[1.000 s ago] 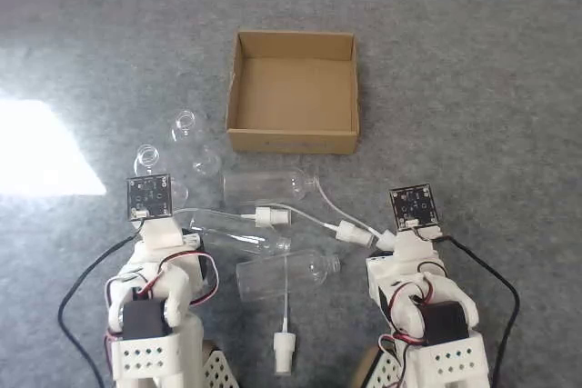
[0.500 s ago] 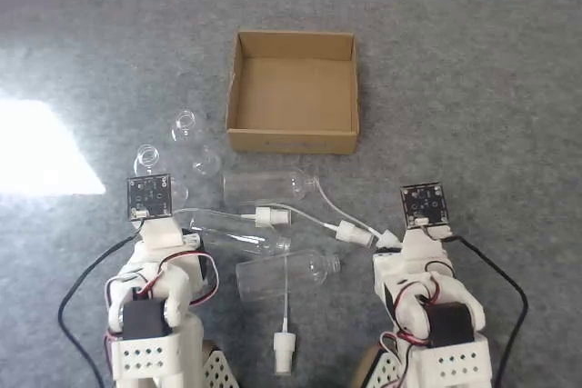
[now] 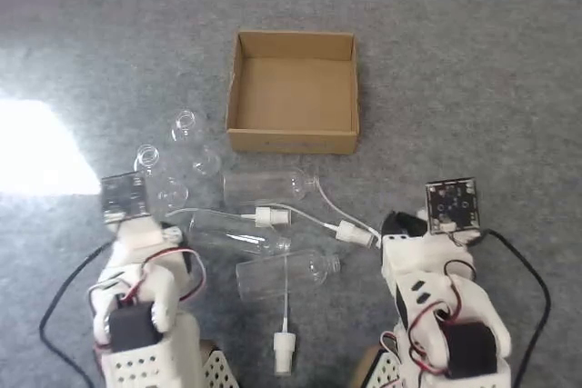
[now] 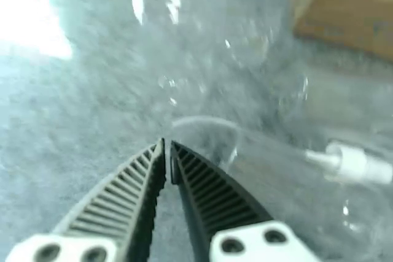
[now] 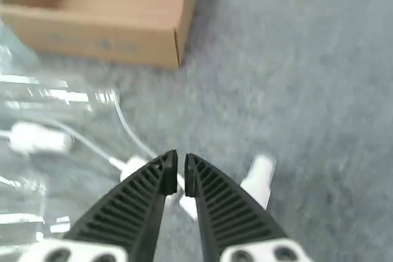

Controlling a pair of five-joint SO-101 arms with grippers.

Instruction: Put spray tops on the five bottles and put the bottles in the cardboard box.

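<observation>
The empty cardboard box (image 3: 293, 93) (image 5: 104, 10) sits at the back of the grey mat. Two clear bottles stand upright (image 3: 185, 124) (image 3: 147, 156); three more lie on their sides (image 3: 268, 185) (image 3: 232, 229) (image 3: 282, 272) between the arms. White spray tops with thin tubes lie loose (image 3: 273, 216) (image 3: 355, 233) (image 3: 285, 352). My left gripper (image 4: 167, 145) is shut with nothing in it, hovering over the mat near a lying bottle and a spray top (image 4: 356, 164). My right gripper (image 5: 180, 156) is shut and empty, just above two spray tops (image 5: 132, 167) (image 5: 261, 179).
The left arm (image 3: 136, 261) and right arm (image 3: 436, 270) stand at the near edge with cables trailing behind. A bright patch of light (image 3: 41, 147) falls on the mat at the left. Open mat lies to the right of the box.
The left arm has swung leftward, its camera now farther from the upright bottles. The right arm has turned to the right, away from the lying bottles. Bottles and tops have stayed put.
</observation>
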